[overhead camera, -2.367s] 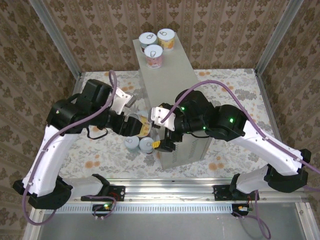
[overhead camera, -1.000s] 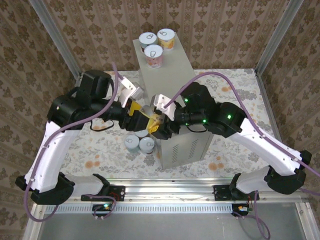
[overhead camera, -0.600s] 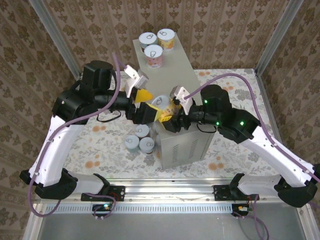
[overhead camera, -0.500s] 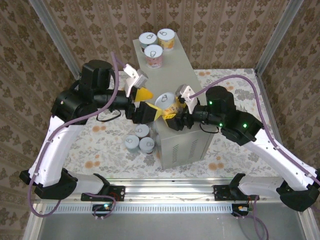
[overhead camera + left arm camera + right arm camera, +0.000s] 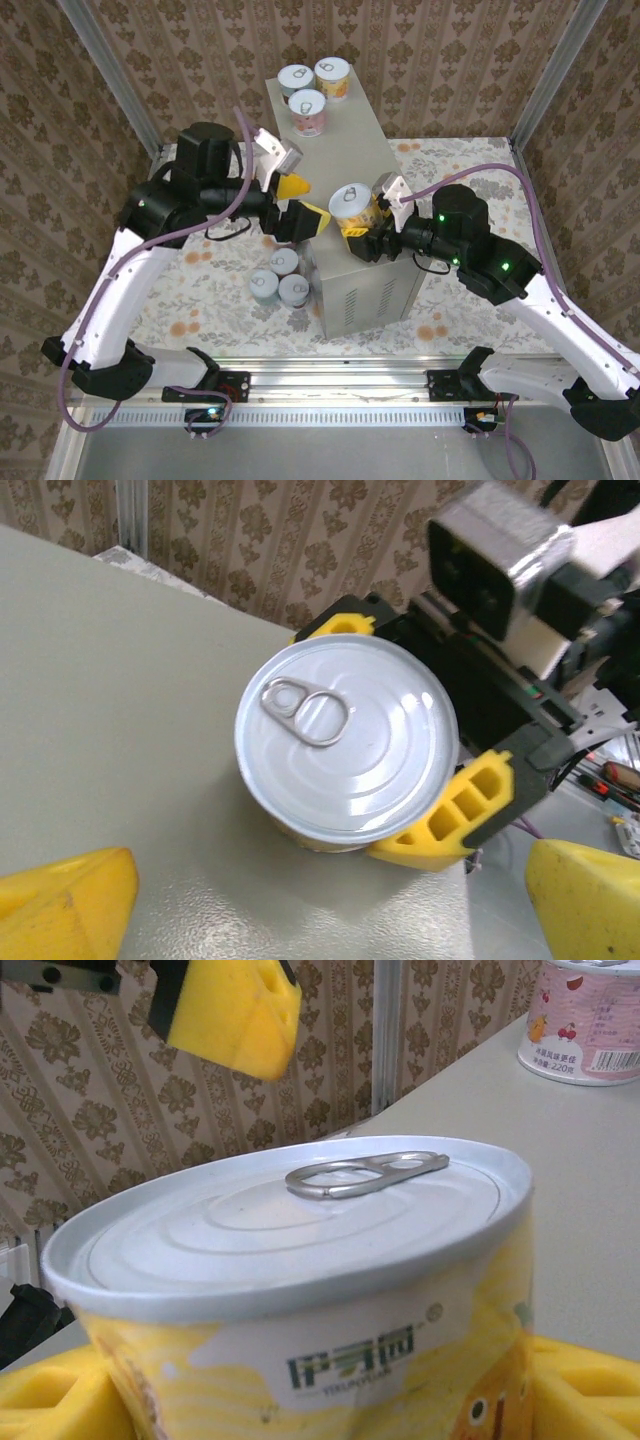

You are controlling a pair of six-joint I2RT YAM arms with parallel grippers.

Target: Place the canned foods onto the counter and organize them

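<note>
Sitting upright over the near half of the counter (image 5: 335, 150) top: yellow-label can (image 5: 352, 203), pull-tab lid up, clamped in the right gripper (image 5: 358, 215). Its yellow pads (image 5: 450, 810) press on opposite sides of the can wall, closed to can width. Can't tell whether the can base touches the counter top or hangs just above it. Right wrist view: label is yellow with a white band and dark green lettering, and the tab lies flat on the lid.

Left gripper (image 5: 303, 202): spread wide, gripping nothing, just left of the can over the counter's left edge. Left wrist view looks straight down on the lid. Its own yellow fingertips (image 5: 70, 900) sit at the bottom corners, well clear of the can on both sides.

Far end of the counter top: three more cans (image 5: 308, 108), upright and close together. Two stand side by side at the back. The third, pink label, is just in front of them.

Down on the floral floor cloth (image 5: 200, 300): at least four more cans (image 5: 284, 262), upright in a tight cluster just beside the counter's left wall, toward the vented near end. Labels not readable from above.
</note>
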